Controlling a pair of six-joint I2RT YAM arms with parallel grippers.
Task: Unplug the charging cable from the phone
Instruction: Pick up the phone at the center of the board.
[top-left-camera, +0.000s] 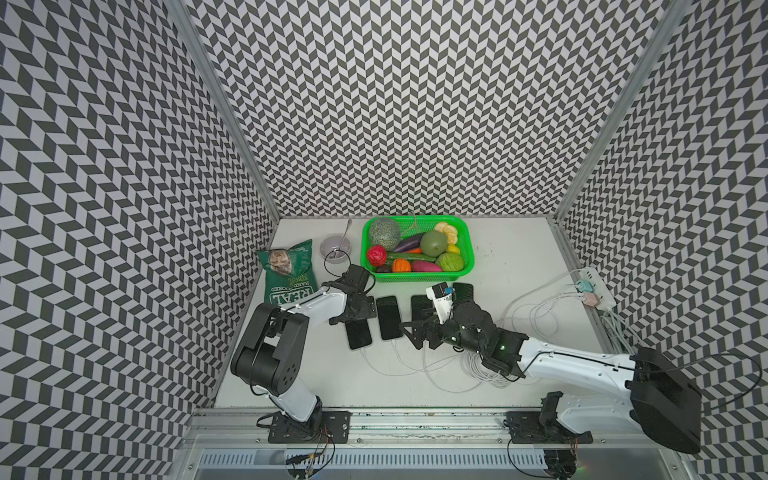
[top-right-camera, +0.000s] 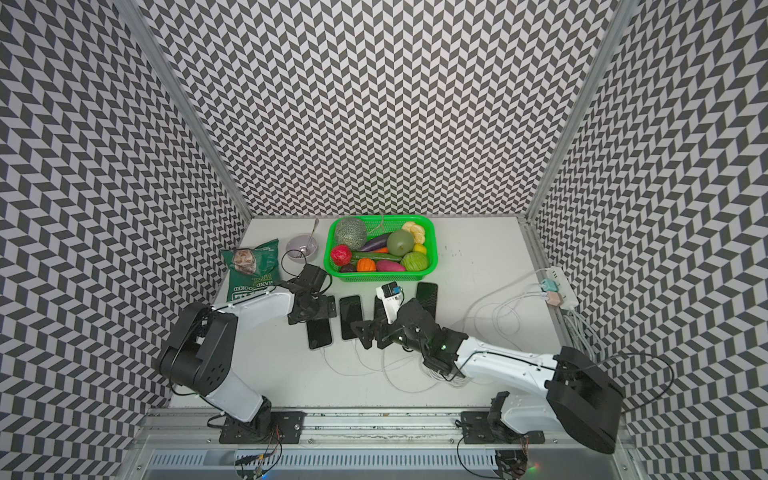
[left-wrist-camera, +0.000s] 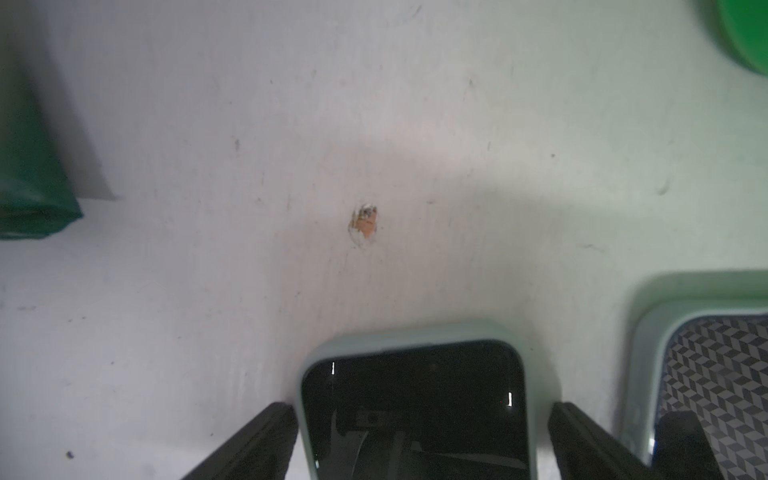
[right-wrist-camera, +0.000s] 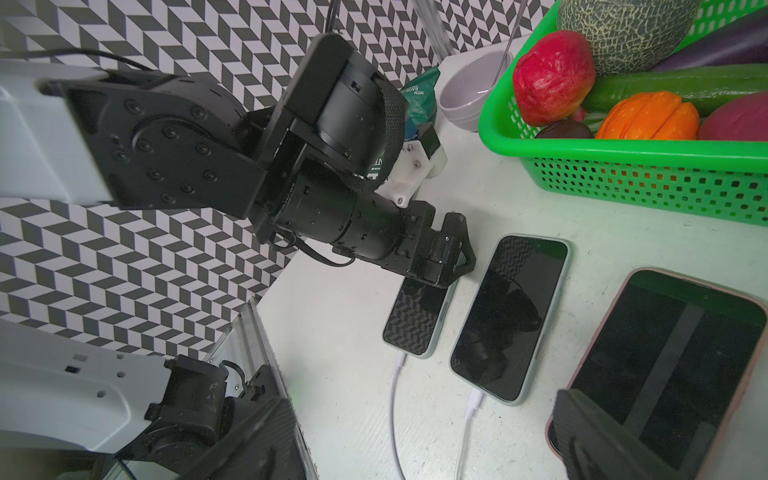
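Observation:
Several dark-screened phones lie in a row in both top views, each with a white charging cable (top-left-camera: 368, 355) at its near end. My left gripper (top-left-camera: 352, 311) is open and straddles the far end of the leftmost phone (left-wrist-camera: 415, 374), which has a pale green case; one finger (left-wrist-camera: 266, 436) is on each side of it. My right gripper (right-wrist-camera: 424, 411) is open well above the table, with the plug of the second phone's cable (right-wrist-camera: 476, 401) in view between its fingers. One of its fingers (right-wrist-camera: 602, 436) overlaps the pink-cased third phone (right-wrist-camera: 673, 361). Neither gripper holds anything.
Behind the phones stands a green basket (top-left-camera: 415, 277) of toy fruit and vegetables. A green crisp bag (top-left-camera: 286, 270) and a grey bowl (top-left-camera: 334, 249) with a spoon are at the back left. A power strip (top-left-camera: 594, 291) sits at the right edge, and loose white cable coils (top-left-camera: 478, 370) lie under the right arm.

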